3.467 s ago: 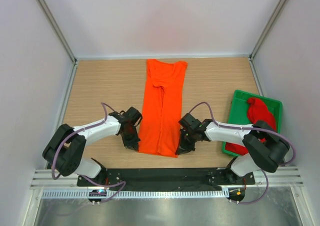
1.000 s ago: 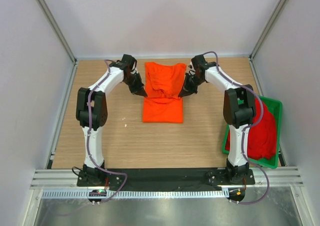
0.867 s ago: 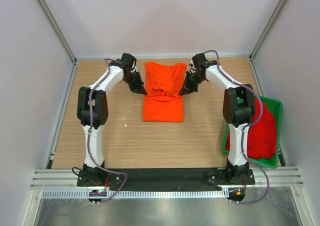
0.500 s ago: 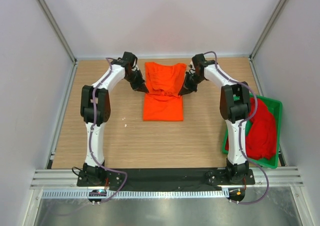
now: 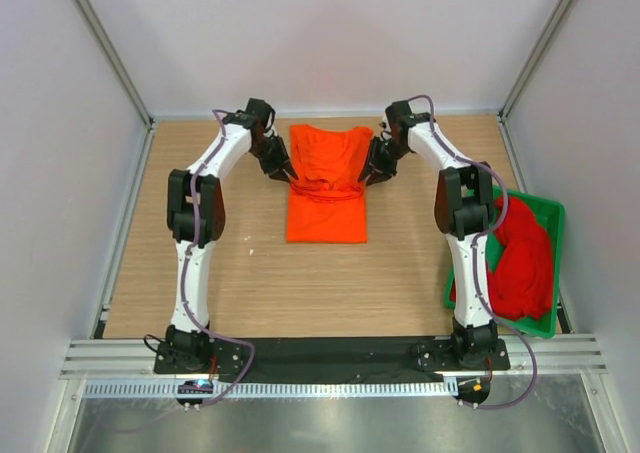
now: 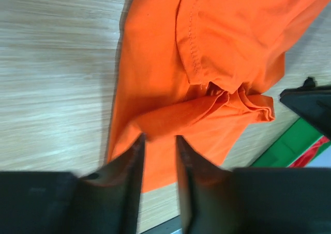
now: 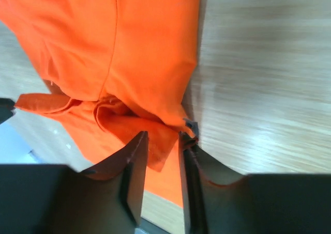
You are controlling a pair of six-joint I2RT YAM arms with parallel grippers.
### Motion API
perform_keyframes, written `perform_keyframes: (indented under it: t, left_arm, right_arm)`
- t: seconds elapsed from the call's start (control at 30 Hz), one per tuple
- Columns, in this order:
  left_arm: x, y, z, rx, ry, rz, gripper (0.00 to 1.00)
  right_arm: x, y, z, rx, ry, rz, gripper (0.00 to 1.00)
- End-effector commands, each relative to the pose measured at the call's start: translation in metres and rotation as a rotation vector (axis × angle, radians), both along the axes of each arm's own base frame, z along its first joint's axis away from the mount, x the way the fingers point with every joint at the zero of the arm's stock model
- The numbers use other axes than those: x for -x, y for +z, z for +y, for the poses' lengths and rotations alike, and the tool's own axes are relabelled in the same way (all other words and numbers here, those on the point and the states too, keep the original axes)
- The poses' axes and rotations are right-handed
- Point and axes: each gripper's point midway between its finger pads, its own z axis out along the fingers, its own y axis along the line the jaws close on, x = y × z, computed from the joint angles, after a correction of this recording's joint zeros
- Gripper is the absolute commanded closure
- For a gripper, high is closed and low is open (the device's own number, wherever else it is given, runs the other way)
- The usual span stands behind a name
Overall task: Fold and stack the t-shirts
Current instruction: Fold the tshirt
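Top external: orange t-shirt (image 5: 326, 188) folded on table; red t-shirt (image 5: 520, 263) in green tray (image 5: 537, 205). Wrist views and top external: left gripper (image 6: 159, 138) and right gripper (image 7: 162, 136), fingers slightly parted at orange folds.

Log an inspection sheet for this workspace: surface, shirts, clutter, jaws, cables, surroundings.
Surface: wooden table, light grain.
Job's things: orange t-shirt folded over at the far middle, its upper layer bunched; red t-shirt crumpled and unfolded in the green tray on the right.
Clutter: one small white speck left of the orange t-shirt.
Jaws: left jaws and right jaws both parted, at the orange t-shirt's left and right edges, with orange cloth showing in each gap.
Cables: purple cables run along both arms, off the shirts.
Surroundings: white walls and metal frame posts.
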Motion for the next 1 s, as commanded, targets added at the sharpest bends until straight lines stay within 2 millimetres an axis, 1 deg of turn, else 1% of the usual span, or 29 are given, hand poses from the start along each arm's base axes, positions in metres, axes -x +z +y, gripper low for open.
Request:
perform_keyframes:
  t: [0.0, 0.03, 0.07, 0.1, 0.13, 0.17, 0.2, 0.23, 0.27, 0.3, 0.33, 0.37, 0.4, 0.43, 0.47, 0.5, 0.53, 0.57, 0.6, 0.67, 0.73, 0.77, 0.8, 0.83, 0.9, 0.97]
  left_arm:
    - [-0.005, 0.033, 0.015, -0.063, -0.018, -0.075, 0.65]
    - [-0.005, 0.036, 0.023, -0.102, -0.012, -0.096, 0.63]
    - [-0.004, 0.051, 0.028, -0.123, -0.017, -0.133, 0.61]
    - [-0.001, 0.055, 0.032, -0.138, -0.021, -0.142, 0.57]
    - [0.004, 0.053, 0.038, -0.168, -0.019, -0.138, 0.56]
    - [0.009, 0.055, 0.041, -0.177, -0.024, -0.141, 0.56]
    - [0.014, 0.070, 0.042, -0.174, -0.027, -0.174, 0.55]
    - [0.020, 0.069, 0.044, -0.174, -0.030, -0.170, 0.55]
    - [0.034, 0.057, 0.045, -0.170, -0.037, -0.129, 0.55]
    - [0.039, 0.069, 0.044, -0.150, -0.034, -0.164, 0.55]
    - [0.047, 0.067, 0.044, -0.140, -0.032, -0.158, 0.55]
    - [0.053, 0.068, 0.043, -0.127, -0.034, -0.158, 0.55]
    - [0.069, 0.062, 0.043, -0.111, -0.041, -0.140, 0.56]
    - [0.076, 0.063, 0.042, -0.103, -0.043, -0.140, 0.56]
    - [0.083, 0.059, 0.043, -0.099, -0.044, -0.130, 0.56]
    - [0.095, 0.050, 0.043, -0.100, -0.053, -0.106, 0.56]
    - [0.100, 0.056, 0.045, -0.095, -0.055, -0.123, 0.56]
    - [0.105, 0.056, 0.045, -0.096, -0.059, -0.123, 0.56]
    - [0.113, 0.050, 0.048, -0.102, -0.060, -0.108, 0.56]
    - [0.121, 0.054, 0.050, -0.105, -0.070, -0.117, 0.56]
    - [0.131, 0.049, 0.053, -0.109, -0.076, -0.101, 0.57]
    - [0.134, 0.054, 0.054, -0.105, -0.077, -0.117, 0.56]
    - [0.137, 0.054, 0.055, -0.108, -0.080, -0.122, 0.56]
    - [0.139, 0.055, 0.055, -0.107, -0.080, -0.125, 0.56]
    - [0.145, 0.053, 0.058, -0.111, -0.084, -0.125, 0.56]
    - [0.147, 0.050, 0.059, -0.108, -0.086, -0.123, 0.56]
  right_arm:
    - [-0.013, 0.036, -0.024, 0.131, 0.032, -0.103, 0.61]
    - [-0.013, 0.040, -0.031, 0.179, 0.031, -0.117, 0.60]
    - [-0.011, 0.044, -0.034, 0.195, 0.032, -0.117, 0.59]
    - [0.000, 0.042, -0.035, 0.211, 0.046, -0.090, 0.59]
    - [0.005, 0.054, -0.036, 0.229, 0.055, -0.112, 0.59]
    - [0.011, 0.056, -0.035, 0.241, 0.066, -0.117, 0.58]
    - [0.024, 0.052, -0.026, 0.256, 0.096, -0.109, 0.58]
    - [0.030, 0.065, -0.022, 0.257, 0.097, -0.138, 0.58]
    - [0.037, 0.069, -0.013, 0.255, 0.111, -0.150, 0.58]
    - [0.045, 0.061, -0.007, 0.259, 0.123, -0.146, 0.57]
    - [0.057, 0.068, 0.013, 0.251, 0.145, -0.165, 0.57]
    - [0.062, 0.065, 0.019, 0.265, 0.147, -0.167, 0.56]
    - [0.067, 0.059, 0.026, 0.271, 0.145, -0.163, 0.56]
    - [0.074, 0.056, 0.042, 0.282, 0.161, -0.176, 0.55]
    - [0.071, 0.052, 0.044, 0.315, 0.107, -0.185, 0.55]
    - [0.072, 0.049, 0.049, 0.333, 0.092, -0.191, 0.55]
    - [0.069, 0.048, 0.052, 0.353, 0.067, -0.207, 0.54]
    - [0.071, 0.046, 0.063, 0.355, 0.063, -0.219, 0.54]
    - [0.063, 0.041, 0.067, 0.368, 0.028, -0.241, 0.54]
    - [0.058, 0.035, 0.076, 0.368, 0.009, -0.247, 0.54]
    - [0.052, 0.025, 0.081, 0.371, -0.017, -0.238, 0.53]
    - [0.049, 0.025, 0.083, 0.371, -0.022, -0.246, 0.52]
    - [0.046, 0.020, 0.086, 0.378, -0.022, -0.248, 0.52]
    - [0.044, 0.017, 0.084, 0.390, -0.027, -0.251, 0.52]
    - [0.042, 0.014, 0.086, 0.394, -0.026, -0.248, 0.52]
    - [0.042, 0.004, 0.086, 0.407, -0.030, -0.227, 0.51]
